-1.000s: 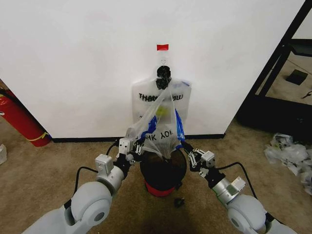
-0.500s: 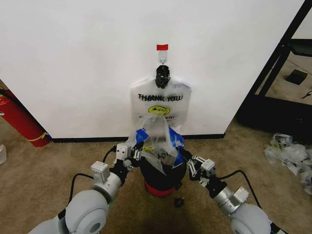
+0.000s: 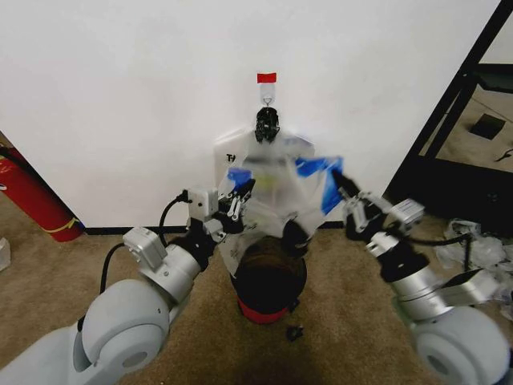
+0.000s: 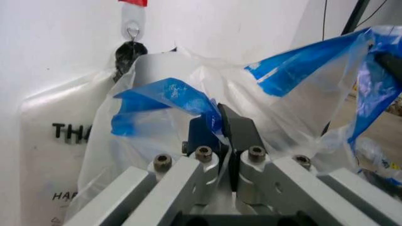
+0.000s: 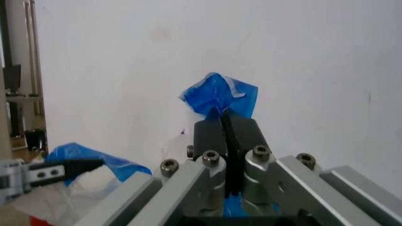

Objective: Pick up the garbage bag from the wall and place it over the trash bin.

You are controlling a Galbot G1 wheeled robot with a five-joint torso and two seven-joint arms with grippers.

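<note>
The garbage bag (image 3: pixel 282 191), translucent white with blue edges, is stretched in the air between my two grippers, just above the trash bin (image 3: pixel 268 282). My left gripper (image 3: pixel 240 192) is shut on the bag's left blue edge (image 4: pixel 164 96). My right gripper (image 3: pixel 340 181) is shut on its right blue edge (image 5: pixel 220 96). The left wrist view shows the left gripper (image 4: pixel 219 120) pinching the film, and the right wrist view shows the right gripper (image 5: pixel 224 123) doing the same. The bin is black mesh with a red base (image 3: pixel 260 311), at the foot of the wall (image 3: pixel 120 96). Another printed bag (image 4: pixel 53 141) hangs from the hook (image 3: pixel 268 100) under red tape (image 3: pixel 267 78).
A red fire extinguisher (image 3: pixel 32 196) leans at the left by the baseboard. A black shelf frame (image 3: pixel 457 104) stands at the right, with a heap of clear plastic scraps (image 3: pixel 481 249) on the carpet before it. A small black piece (image 3: pixel 295 331) lies in front of the bin.
Both grippers have risen and spread apart, lifting the bag up from the bin's mouth and pulling it wide open in front of the wall.
</note>
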